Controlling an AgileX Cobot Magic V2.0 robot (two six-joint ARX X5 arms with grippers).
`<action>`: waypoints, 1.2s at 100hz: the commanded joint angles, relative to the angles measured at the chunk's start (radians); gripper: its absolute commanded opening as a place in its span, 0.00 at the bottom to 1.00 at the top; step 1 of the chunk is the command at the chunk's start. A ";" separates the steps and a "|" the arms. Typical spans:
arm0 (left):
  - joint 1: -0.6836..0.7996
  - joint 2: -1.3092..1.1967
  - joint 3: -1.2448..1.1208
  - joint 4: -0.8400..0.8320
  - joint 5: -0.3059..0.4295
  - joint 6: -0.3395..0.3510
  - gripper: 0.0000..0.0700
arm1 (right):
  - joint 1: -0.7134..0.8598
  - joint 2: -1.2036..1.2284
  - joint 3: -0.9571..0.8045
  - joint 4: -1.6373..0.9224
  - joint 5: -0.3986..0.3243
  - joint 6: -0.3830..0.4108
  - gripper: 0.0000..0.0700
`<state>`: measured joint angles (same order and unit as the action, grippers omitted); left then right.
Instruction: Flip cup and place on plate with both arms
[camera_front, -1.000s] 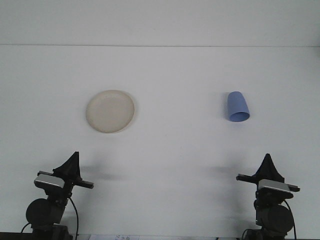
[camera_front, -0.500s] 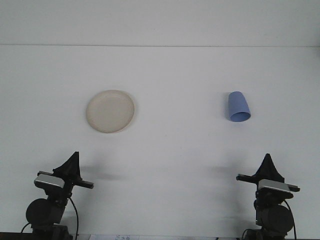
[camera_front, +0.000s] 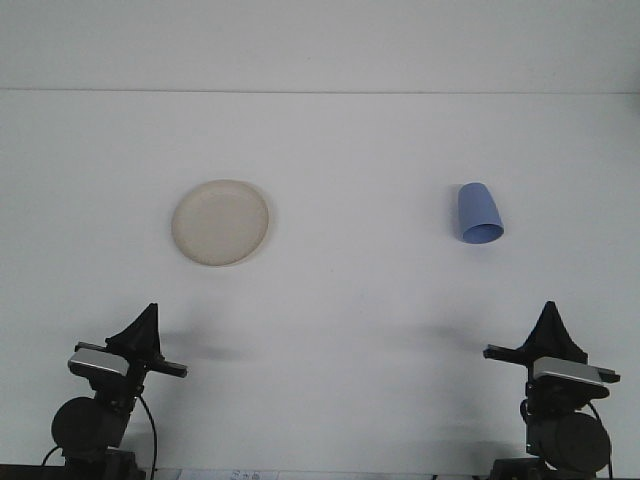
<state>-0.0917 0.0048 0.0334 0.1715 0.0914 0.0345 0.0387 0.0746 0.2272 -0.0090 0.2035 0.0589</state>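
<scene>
Two arms: both low at the near edge, nothing held; both hands closed.
Table (camera_front: 340, 150): white, carries all items.
Plate (camera_front: 220, 222): cream, left of centre, bare.
Cup (camera_front: 478, 213): blue, right side, well apart from plate; appears to lie on its side, wide rim toward camera.
Handling (judgement): cup looks light, thin-walled, smooth, possibly slippery; take it across the mid-wall with gentle squeeze.
Right hand (camera_front: 551, 335): has shifted slightly right and higher versus earlier frame.
Left hand (camera_front: 143, 330): unchanged.
</scene>
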 joint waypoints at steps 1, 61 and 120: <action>0.000 -0.001 -0.019 0.010 -0.003 -0.001 0.02 | 0.001 0.057 0.079 -0.052 -0.016 0.022 0.00; 0.000 -0.001 -0.019 0.010 -0.003 -0.001 0.02 | 0.000 0.679 0.526 -0.348 -0.072 0.016 0.12; 0.000 -0.001 -0.019 0.010 -0.003 -0.001 0.02 | -0.022 1.102 0.524 -0.014 -0.214 0.059 0.79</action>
<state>-0.0917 0.0048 0.0334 0.1715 0.0914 0.0345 0.0132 1.1332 0.7433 -0.0376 -0.0010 0.0891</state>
